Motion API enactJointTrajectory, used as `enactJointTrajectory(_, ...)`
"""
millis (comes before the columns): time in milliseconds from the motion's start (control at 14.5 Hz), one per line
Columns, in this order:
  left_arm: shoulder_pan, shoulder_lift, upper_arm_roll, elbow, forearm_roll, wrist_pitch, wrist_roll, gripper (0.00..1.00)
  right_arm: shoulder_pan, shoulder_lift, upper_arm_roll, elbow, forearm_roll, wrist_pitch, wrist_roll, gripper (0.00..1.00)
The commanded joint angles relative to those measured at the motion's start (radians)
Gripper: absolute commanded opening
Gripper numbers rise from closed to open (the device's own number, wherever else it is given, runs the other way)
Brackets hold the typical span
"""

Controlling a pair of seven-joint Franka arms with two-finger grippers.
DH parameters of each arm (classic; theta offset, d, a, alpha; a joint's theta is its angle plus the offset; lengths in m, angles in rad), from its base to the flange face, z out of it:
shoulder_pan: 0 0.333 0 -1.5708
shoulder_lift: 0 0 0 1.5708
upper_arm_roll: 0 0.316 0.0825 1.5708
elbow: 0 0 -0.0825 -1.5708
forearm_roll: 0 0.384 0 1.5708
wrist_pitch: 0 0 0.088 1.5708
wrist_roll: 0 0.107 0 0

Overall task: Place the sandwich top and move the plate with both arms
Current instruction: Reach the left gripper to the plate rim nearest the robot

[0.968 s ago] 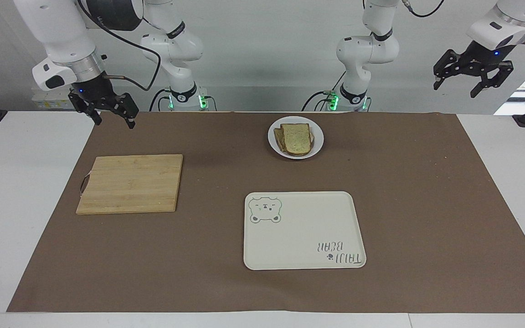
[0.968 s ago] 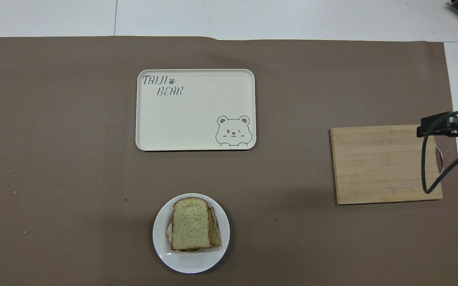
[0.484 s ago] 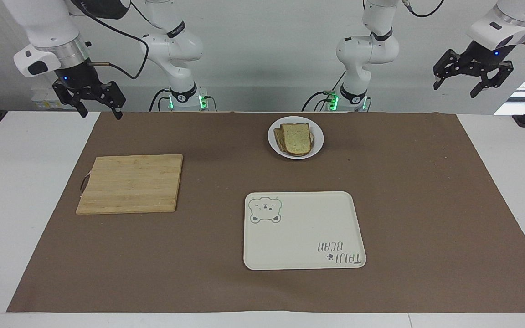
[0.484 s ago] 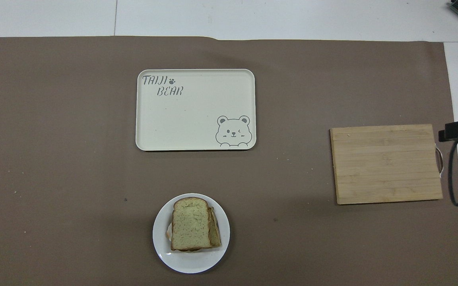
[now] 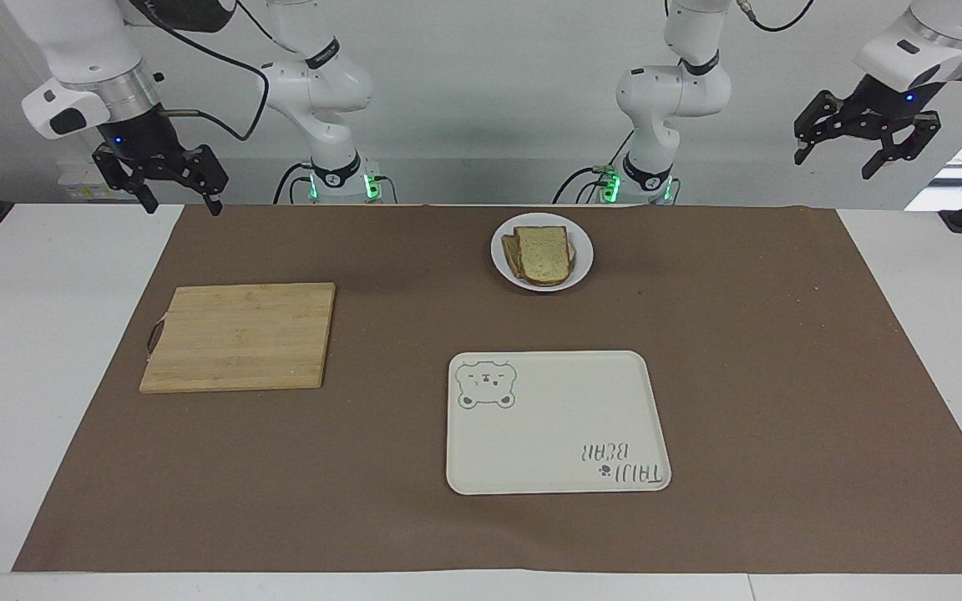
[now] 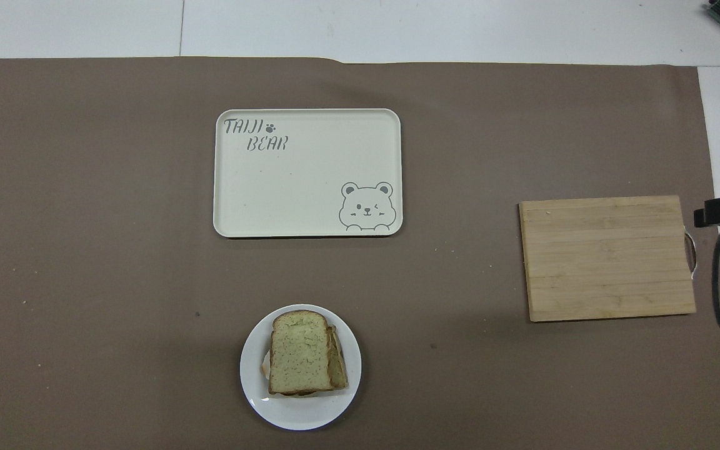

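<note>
Brown paper covers most of a white table; pale wall and the 2 arm bases stand at the robots' end.

Facing view:
- plate, small, white, round, sits on the paper close to the robots' edge, nearer the left arm's base.
- sandwich top lies on the stack on that plate, flat, a lower slice peeking out toward the right arm's end. Top already placed, by the look of it.
- bear tray lies farther from the robots than the plate, well apart from it.
- bamboo cutting board lies toward the right arm's end, bare.
- right gripper hangs high over the table's corner at its own end, fingers apart, holding nothing.
- left gripper hangs high off its own end, fingers apart, empty. Both well clear of the plate.

Overhead view:
- plate, sandwich top on it, bear tray farther out, cutting board to the right arm's end.
- Slice's long axis runs toward and away from the robots; rounded crown points away, toward the tray.
- Only the right gripper's fingers show here.

Step in hand, my reading: moving the plate with both arms, not begun.
- Bring 1 gripper to each end of the rim, low and level.
- Close on rim only, clear of bread.
- Lift together, same height, or the loose stack may slide.
</note>
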Motion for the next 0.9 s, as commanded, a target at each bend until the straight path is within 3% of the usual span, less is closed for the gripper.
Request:
enactJointTrajectory(0, -0.025, -0.014, 0.011, -0.015, 0.01, -0.017, -0.007, 1.0, 0.003, -0.032, 0.009, -0.036, -0.005, -0.004, -0.013, 1.0)
enactJointTrajectory(207, -0.037, -0.023, -0.001, -0.03, 0.01, -0.04, -0.007, 1.0, 0.015, -0.026, 0.024, -0.011, -0.008, -0.008, 0.055, 1.0)
enactJointTrajectory(346, -0.036, -0.104, -0.001, -0.17, -0.084, 0.022, -0.009, 1.0, 0.015, -0.024, 0.043, 0.01, -0.018, -0.02, 0.06, 1.0)
enactJointTrajectory(553, -0.037, -0.239, -0.007, -0.466, -0.252, 0.189, -0.044, 1.0, 0.012, -0.03, 0.035, 0.003, -0.002, -0.027, 0.068, 1.0)
enactJointTrajectory(830, -0.091, -0.321, -0.02, -0.83, -0.454, 0.404, -0.042, 1.0, 0.012, -0.033, 0.04, -0.003, -0.005, -0.03, 0.069, 1.0)
